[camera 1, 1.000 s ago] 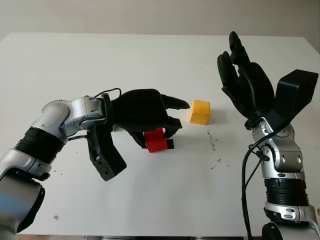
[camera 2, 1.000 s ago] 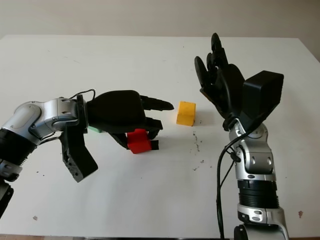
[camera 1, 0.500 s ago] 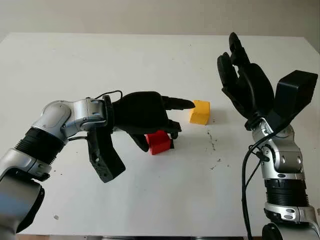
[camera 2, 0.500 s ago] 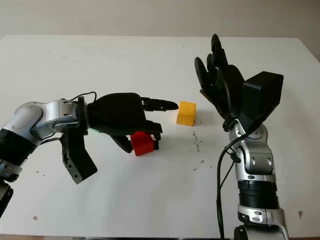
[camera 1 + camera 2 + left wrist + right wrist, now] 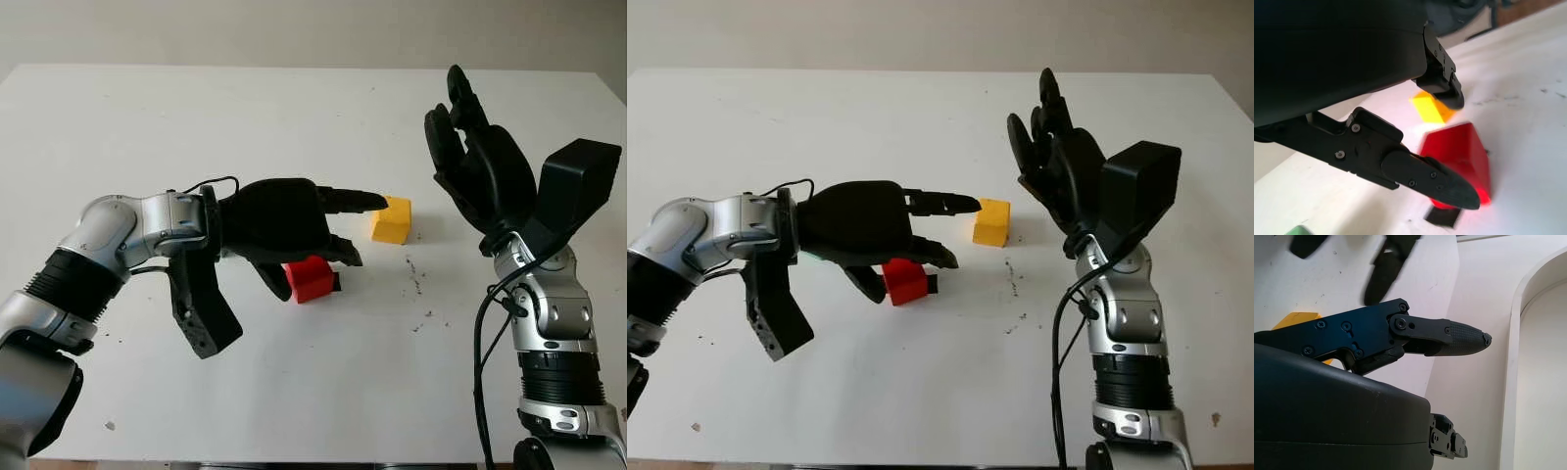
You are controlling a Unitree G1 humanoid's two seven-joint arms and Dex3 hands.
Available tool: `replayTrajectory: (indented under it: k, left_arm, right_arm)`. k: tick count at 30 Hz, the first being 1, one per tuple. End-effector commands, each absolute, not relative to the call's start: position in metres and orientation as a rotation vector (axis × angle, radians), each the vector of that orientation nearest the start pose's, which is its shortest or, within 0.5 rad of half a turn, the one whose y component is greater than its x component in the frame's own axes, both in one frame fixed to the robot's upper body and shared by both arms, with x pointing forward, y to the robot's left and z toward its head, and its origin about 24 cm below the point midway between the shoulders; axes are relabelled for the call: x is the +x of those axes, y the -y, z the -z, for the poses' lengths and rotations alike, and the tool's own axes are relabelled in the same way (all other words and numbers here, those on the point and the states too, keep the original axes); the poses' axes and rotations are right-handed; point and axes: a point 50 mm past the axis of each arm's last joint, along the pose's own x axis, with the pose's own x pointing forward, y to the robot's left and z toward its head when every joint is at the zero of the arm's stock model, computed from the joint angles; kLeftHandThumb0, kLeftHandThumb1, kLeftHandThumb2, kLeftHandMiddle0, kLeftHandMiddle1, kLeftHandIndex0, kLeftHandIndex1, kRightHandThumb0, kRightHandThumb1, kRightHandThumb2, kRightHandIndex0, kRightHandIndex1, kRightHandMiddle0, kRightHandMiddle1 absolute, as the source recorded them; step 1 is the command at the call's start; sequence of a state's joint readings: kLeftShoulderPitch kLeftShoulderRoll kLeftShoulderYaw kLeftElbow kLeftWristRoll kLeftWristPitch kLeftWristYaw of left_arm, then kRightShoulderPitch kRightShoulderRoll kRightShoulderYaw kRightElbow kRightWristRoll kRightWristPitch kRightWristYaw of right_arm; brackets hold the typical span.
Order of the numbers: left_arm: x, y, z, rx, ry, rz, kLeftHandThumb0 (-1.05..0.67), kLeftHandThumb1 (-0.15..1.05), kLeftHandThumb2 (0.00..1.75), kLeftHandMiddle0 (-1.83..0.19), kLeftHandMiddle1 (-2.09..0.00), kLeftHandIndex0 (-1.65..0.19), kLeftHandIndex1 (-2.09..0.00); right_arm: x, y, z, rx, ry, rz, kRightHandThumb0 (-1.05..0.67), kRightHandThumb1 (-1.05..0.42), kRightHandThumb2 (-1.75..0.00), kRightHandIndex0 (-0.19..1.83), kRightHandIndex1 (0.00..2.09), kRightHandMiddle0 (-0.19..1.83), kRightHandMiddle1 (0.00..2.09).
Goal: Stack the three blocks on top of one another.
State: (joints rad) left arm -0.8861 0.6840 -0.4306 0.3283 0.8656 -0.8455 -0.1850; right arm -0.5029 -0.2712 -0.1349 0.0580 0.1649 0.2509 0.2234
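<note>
A red block point(image 5: 311, 279) stands on the white table point(image 5: 313, 392) near its middle. My left hand point(image 5: 323, 257) hovers just over and behind it, open: the thumb is at the block's left and the fingers point(image 5: 1435, 183) reach past its top without closing on it. A yellow block point(image 5: 392, 219) sits to the right, just beyond the longest fingertip. A green sliver of block point(image 5: 1298, 230) peeks out under the left palm, mostly hidden. My right hand point(image 5: 470, 147) is held up, open, above the table's right side, apart from all blocks.
A small black patch point(image 5: 333, 282) lies against the red block's right base. Dark specks point(image 5: 416, 279) dot the table right of the blocks. The table's far half and near edge hold no objects.
The left hand's fingers have uncurled from around the red block and stretched towards the yellow one. The red block has shifted slightly right. The right hand has not moved.
</note>
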Motion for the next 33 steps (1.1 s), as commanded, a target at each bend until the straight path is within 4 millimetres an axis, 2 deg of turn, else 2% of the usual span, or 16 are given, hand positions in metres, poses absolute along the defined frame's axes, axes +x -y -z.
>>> replayTrajectory:
  k: [1, 5, 10, 11, 12, 15, 19, 22, 25, 28, 33]
  left_arm:
    - [0.321, -0.125, -0.211, 1.743, 0.962, 0.768, -0.76, 0.86, 0.03, 0.01, -0.05, -0.28, -0.12]
    - [0.319, -0.148, -0.224, 1.617, 0.836, 0.649, -0.77, 0.88, 0.06, 0.04, -0.04, -0.25, -0.08]
    - [0.316, -0.178, -0.233, 1.338, 0.648, 0.492, -0.78, 0.97, 0.08, 0.11, -0.03, -0.13, -0.03]
    - [0.315, -0.184, -0.233, 1.276, 0.621, 0.466, -0.81, 1.01, 0.1, 0.14, -0.03, -0.08, -0.02]
    - [0.315, -0.19, -0.232, 1.212, 0.599, 0.441, -0.85, 1.03, 0.21, 0.16, -0.04, -0.01, -0.02]
    - [0.311, -0.208, -0.22, 0.963, 0.54, 0.368, -0.87, 1.05, 0.44, 0.19, -0.01, 0.12, -0.01]
    - [0.304, -0.223, -0.202, 0.756, 0.485, 0.218, -0.88, 1.05, 0.62, 0.19, 0.0, 0.19, 0.0]
    - [0.304, -0.229, -0.187, 0.517, 0.455, 0.128, -0.85, 1.05, 0.66, 0.19, 0.0, 0.19, 0.0]
    - [0.304, -0.235, -0.172, 0.312, 0.424, 0.047, -0.78, 1.05, 0.64, 0.19, 0.0, 0.19, 0.0]
    - [0.304, -0.238, -0.162, 0.221, 0.391, -0.004, -0.76, 1.05, 0.65, 0.19, 0.0, 0.19, 0.0]
    - [0.303, -0.241, -0.149, 0.202, 0.296, -0.108, -0.78, 1.05, 0.65, 0.19, 0.0, 0.19, 0.0]
  right_arm:
    - [0.333, 0.187, -0.165, -0.088, 0.216, -0.187, -0.63, -1.05, -0.5, -0.19, 0.0, -0.19, 0.0]
    - [0.333, 0.187, -0.165, -0.093, 0.217, -0.186, -0.63, -1.05, -0.5, -0.19, 0.0, -0.19, 0.0]
    - [0.334, 0.187, -0.166, -0.092, 0.22, -0.197, -0.61, -1.05, -0.51, -0.19, 0.0, -0.19, 0.0]
    - [0.334, 0.187, -0.166, -0.095, 0.221, -0.196, -0.61, -1.05, -0.51, -0.19, 0.0, -0.19, 0.0]
    - [0.334, 0.188, -0.167, -0.097, 0.222, -0.195, -0.61, -1.05, -0.51, -0.19, 0.0, -0.19, 0.0]
    - [0.335, 0.189, -0.169, -0.107, 0.221, -0.196, -0.61, -1.05, -0.51, -0.19, 0.0, -0.19, 0.0]
    - [0.335, 0.193, -0.173, -0.183, 0.223, -0.176, -0.64, -1.05, -0.45, -0.19, 0.0, -0.19, 0.0]
    - [0.336, 0.196, -0.177, -0.294, 0.234, -0.145, -0.72, -1.05, -0.29, -0.19, 0.0, -0.18, 0.03]
    - [0.338, 0.198, -0.181, -0.337, 0.228, -0.137, -0.71, -1.03, -0.11, -0.19, 0.0, -0.16, 0.05]
    - [0.339, 0.198, -0.185, -0.439, 0.234, -0.137, -0.7, -0.99, -0.06, -0.17, 0.02, -0.13, 0.07]
    - [0.34, 0.199, -0.191, -0.774, 0.223, -0.15, -0.75, -0.97, -0.05, -0.11, 0.06, -0.05, 0.1]
